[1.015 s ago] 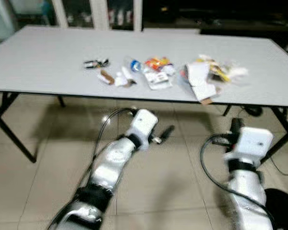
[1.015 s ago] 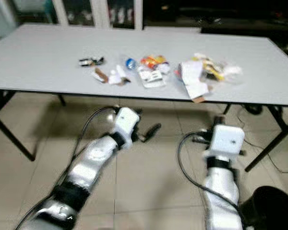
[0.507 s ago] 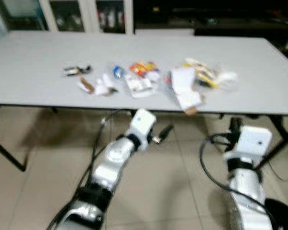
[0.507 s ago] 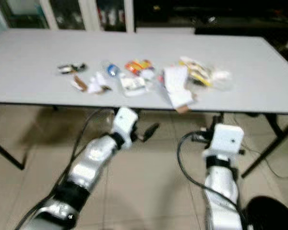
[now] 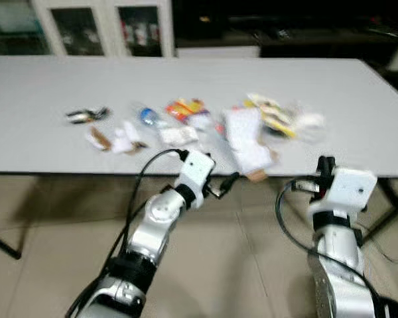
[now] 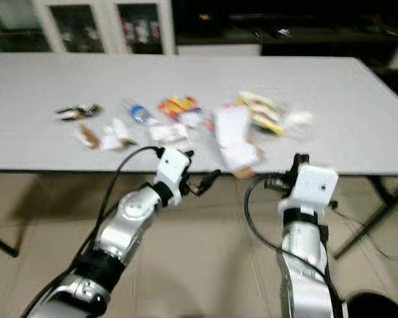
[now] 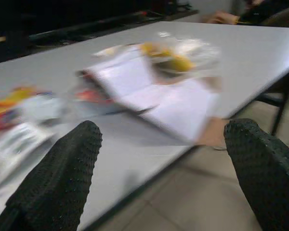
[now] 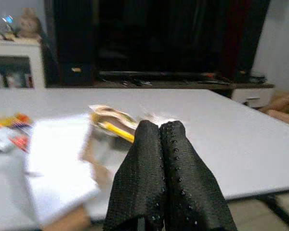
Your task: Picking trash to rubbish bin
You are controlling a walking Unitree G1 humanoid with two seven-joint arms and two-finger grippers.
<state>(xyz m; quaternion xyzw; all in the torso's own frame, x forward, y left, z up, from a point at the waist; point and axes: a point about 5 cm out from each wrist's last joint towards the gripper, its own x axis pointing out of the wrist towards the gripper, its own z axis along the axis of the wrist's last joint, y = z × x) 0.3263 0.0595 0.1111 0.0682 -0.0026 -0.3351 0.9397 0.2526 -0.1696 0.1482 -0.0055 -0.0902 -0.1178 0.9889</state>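
You have a grey table (image 5: 46,86) ahead with the trash strung in a loose row across it, left to right, near the front edge. Blur limits the count; about nine pieces or clumps read. From the left: a dark wrapper (image 5: 86,114), a brown scrap (image 5: 98,138), crumpled white paper (image 5: 124,140), a small bottle (image 5: 146,116) with a blue end, a red-and-yellow packet (image 5: 184,108), a flat white pack (image 5: 178,136). Then the biggest piece, a white folded card (image 5: 247,142): its long axis runs front to back and its near end juts over the table edge, brown tip showing. Just right of it lies a yellow-and-white packet, then a clear bag (image 5: 285,121) with white stuff inside; the contents cannot be made out further. Your left gripper (image 7: 159,178) hangs just in front of the table edge and a little above it, fingers wide apart, aimed at the card and bag. Your right gripper (image 8: 160,144) sits above edge height a little right of the card, its two fingers pressed together on nothing. White cabinets (image 5: 99,30) stand behind the table; the floor (image 5: 46,252) is tiled.
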